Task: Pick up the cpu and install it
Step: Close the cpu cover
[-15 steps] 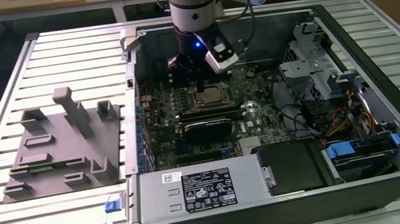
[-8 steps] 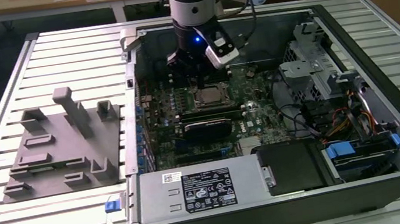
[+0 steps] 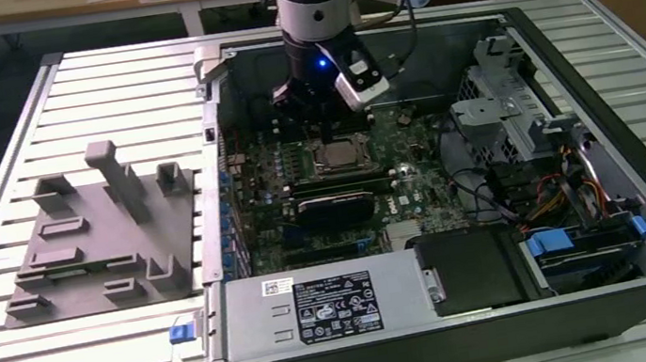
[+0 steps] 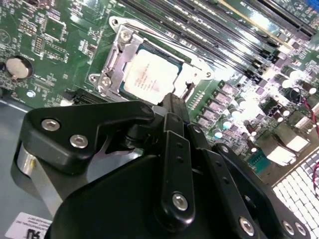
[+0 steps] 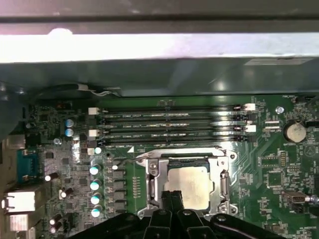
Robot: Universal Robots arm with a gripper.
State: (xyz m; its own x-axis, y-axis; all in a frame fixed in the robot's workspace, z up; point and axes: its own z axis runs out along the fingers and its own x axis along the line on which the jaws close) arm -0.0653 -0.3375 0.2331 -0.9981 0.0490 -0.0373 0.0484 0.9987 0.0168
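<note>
The cpu (image 3: 341,153) lies flat in the motherboard socket inside the open computer case, its silver top facing up. In both wrist views the cpu (image 4: 149,77) (image 5: 192,184) sits inside the socket's metal frame (image 5: 152,181). My gripper (image 3: 318,125) hangs just above the socket's far edge in the exterior view. Its black fingers (image 5: 172,201) are pressed together with nothing between them, and their tips (image 4: 172,102) overlap one edge of the chip. The gripper (image 5: 172,196) is shut and apart from the cpu.
A grey plastic fixture tray (image 3: 96,232) with upright posts stands on the slatted table at the exterior view's left. A black block (image 3: 333,206) lies just in front of the socket. Memory slots (image 5: 169,124), the power supply (image 3: 316,310) and a drive cage (image 3: 504,117) crowd the case.
</note>
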